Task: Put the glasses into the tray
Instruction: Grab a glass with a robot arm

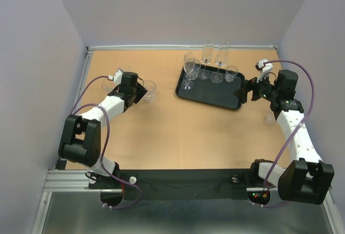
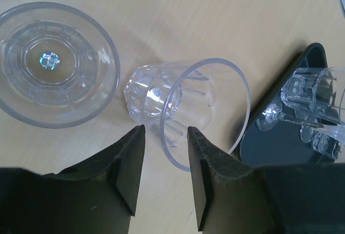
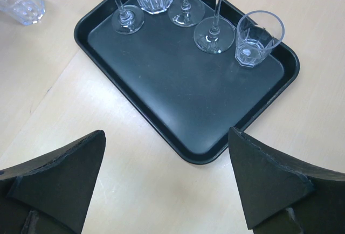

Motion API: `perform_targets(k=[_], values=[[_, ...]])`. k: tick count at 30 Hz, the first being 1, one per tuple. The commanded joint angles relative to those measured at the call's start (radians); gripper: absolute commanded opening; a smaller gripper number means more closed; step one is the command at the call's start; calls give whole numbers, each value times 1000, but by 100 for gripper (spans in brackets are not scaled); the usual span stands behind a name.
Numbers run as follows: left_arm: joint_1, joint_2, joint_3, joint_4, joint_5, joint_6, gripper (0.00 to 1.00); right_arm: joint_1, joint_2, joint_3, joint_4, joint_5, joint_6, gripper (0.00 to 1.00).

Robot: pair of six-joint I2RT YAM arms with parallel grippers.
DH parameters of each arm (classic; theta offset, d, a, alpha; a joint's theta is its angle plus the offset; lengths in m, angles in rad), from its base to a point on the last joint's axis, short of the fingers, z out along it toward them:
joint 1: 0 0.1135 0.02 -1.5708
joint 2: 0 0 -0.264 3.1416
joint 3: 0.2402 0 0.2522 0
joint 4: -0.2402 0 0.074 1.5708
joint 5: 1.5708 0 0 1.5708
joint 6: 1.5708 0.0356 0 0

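Bright, even, diffuse light fills all three views, leaving only faint soft shadows on the pale table [image 1: 161, 131], small sharp glints in the clear glasses [image 2: 51, 60], and near-black, detail-poor fingers [image 3: 54, 174] along the wrist views' lower edges.

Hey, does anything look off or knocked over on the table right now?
No. The tumbler at the left gripper stands upright, as does the neighbouring tumbler. Nothing looks spilled or broken.
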Motion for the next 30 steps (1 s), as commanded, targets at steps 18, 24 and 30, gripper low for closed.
perform_targets(k=[18, 24, 30], values=[[4, 6, 25, 39, 42, 26, 30, -8, -22, 3, 50, 10, 6, 100], [5, 4, 25, 40, 51, 38, 25, -8, -24, 3, 50, 11, 3, 100], [5, -9, 26, 40, 59, 61, 15, -8, -22, 3, 50, 11, 3, 100]])
